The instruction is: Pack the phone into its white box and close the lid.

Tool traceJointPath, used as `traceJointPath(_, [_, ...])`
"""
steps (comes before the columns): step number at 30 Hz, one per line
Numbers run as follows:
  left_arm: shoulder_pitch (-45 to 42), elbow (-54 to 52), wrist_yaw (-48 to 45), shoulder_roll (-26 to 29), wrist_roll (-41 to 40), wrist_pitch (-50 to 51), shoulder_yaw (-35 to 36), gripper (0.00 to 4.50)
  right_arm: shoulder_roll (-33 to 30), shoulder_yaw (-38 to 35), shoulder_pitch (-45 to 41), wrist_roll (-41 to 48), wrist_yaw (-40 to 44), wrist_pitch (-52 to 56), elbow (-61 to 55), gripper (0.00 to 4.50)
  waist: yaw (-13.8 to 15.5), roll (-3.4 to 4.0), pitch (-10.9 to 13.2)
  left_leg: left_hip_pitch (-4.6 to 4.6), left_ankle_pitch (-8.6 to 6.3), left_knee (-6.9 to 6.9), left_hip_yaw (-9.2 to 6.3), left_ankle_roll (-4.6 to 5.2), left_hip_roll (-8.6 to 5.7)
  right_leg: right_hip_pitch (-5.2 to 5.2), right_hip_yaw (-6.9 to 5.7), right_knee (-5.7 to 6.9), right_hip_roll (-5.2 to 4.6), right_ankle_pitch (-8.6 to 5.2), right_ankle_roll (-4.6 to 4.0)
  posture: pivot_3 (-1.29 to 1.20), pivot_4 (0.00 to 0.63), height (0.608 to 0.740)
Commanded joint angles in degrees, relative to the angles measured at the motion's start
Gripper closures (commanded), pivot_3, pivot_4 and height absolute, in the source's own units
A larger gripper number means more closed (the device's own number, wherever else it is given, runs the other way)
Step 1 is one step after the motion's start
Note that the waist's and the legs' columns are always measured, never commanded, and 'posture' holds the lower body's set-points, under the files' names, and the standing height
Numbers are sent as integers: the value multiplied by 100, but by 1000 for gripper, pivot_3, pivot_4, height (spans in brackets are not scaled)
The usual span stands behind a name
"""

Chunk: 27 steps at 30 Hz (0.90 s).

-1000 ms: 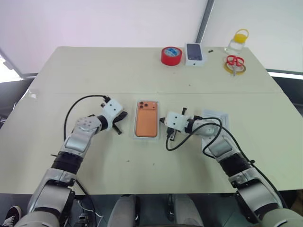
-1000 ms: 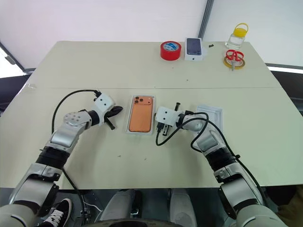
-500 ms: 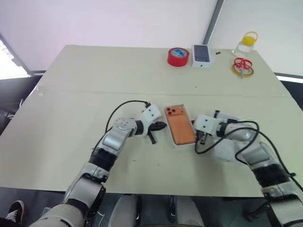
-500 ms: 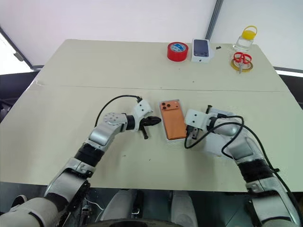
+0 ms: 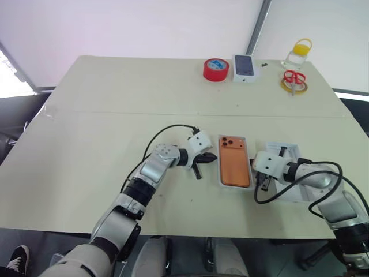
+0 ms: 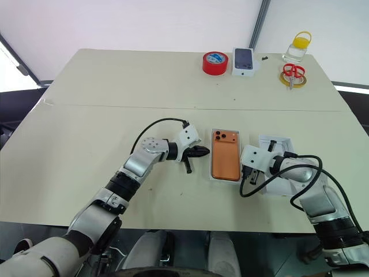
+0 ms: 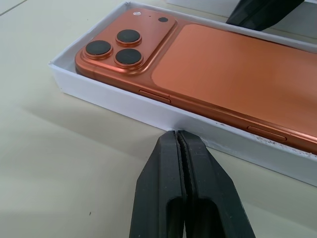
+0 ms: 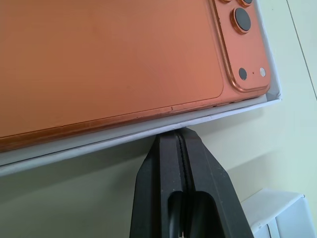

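The orange phone (image 5: 234,161) lies back up inside the white box (image 5: 221,176), near the table's front edge. My left gripper (image 5: 213,156) is shut, and its tips meet the box's left long wall (image 7: 148,106) about midway. My right gripper (image 8: 179,131) is shut too, with its tips pressed to the opposite long wall (image 8: 124,134). The box sits squeezed between the two tips. The lid (image 5: 290,151) lies open side up just right of the box, partly under my right arm. One of its corners (image 8: 277,213) shows in the right wrist view.
At the table's far edge stand a red tape roll (image 5: 216,69), a dark-screened phone box with a white rim (image 5: 245,65), red scissors on a yellow ring (image 5: 293,79) and a yellow-capped jar (image 5: 300,52). A seam (image 5: 115,112) crosses the tabletop.
Both shut grippers have moved right with the box and phone between them. The box now lies straight, close beside the lid. The camera view also shifted a little.
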Motion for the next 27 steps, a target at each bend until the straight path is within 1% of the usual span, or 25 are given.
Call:
traceJointPath(1, [-11, -194, -178, -215, -124, -73, -164, 4398, -16, 46, -45, 131, 68, -136, -5, 4500, 0, 0, 0, -1, 0, 3, 0, 0, 0, 0, 0, 0, 0, 0, 0, 0, 150, 740])
traceJointPath(6, [58, -212, -78, -65, -32, -113, -101, 4398, -134, -23, 84, 141, 69, -329, 49, 4500, 0, 0, 0, -3, 0, 6, -2, 0, 1, 0, -1, 1, 0, 0, 1, 0, 150, 740])
traceJointPath(10, [167, -432, -72, 143, -101, -104, 65, 4398, -197, -159, 51, 228, 67, -332, 96, 4500, -11, 0, 0, -3, 0, 5, 0, 0, 2, 0, 0, 1, 0, 0, 1, 0, 150, 740])
traceJointPath(14, [350, -896, -306, 676, -384, 211, 381, 4398, -403, -703, 329, 771, 312, 41, -191, 4500, -12, 2, 2, -2, 0, 5, -1, 0, 9, -3, 0, 5, 4, 0, 0, 0, 150, 740])
traceJointPath(18, [563, -1429, -404, 1044, -582, 332, 514, 4398, -632, -1012, 831, 891, 320, 1, -335, 4500, -5, 4, 2, -3, 0, 5, 0, 0, 11, -7, 0, 8, 4, 0, -1, 0, 150, 740])
traceJointPath(21, [714, -1745, -443, 1243, -721, 335, 658, 4398, -695, -1138, 1039, 897, 277, -96, -244, 4500, -2, 4, 2, -3, 0, 7, 1, 0, 10, -5, 1, 7, 3, 0, -1, 0, 150, 740])
traceJointPath(23, [808, -1932, -495, 1345, -853, 304, 768, 4398, -745, -1161, 1111, 863, 259, -229, -180, 4500, -10, 4, 2, -4, -1, 7, 1, 0, 9, -5, 2, 7, 2, 0, -1, 0, 150, 740])
traceJointPath(26, [950, -2191, -668, 1646, -1039, 291, 922, 4398, -741, -1493, 983, 1295, 331, 47, -175, 4500, -23, 5, 2, -3, -1, 7, 2, 0, 11, -6, 2, 8, 4, -1, -1, 0, 150, 740])
traceJointPath(27, [985, -2251, -742, 1750, -1116, 310, 984, 4398, -852, -1566, 1050, 1289, 404, -87, -85, 4500, -27, 5, 2, -3, -1, 7, 3, 0, 12, -8, 3, 10, 4, -1, -1, 0, 150, 740])
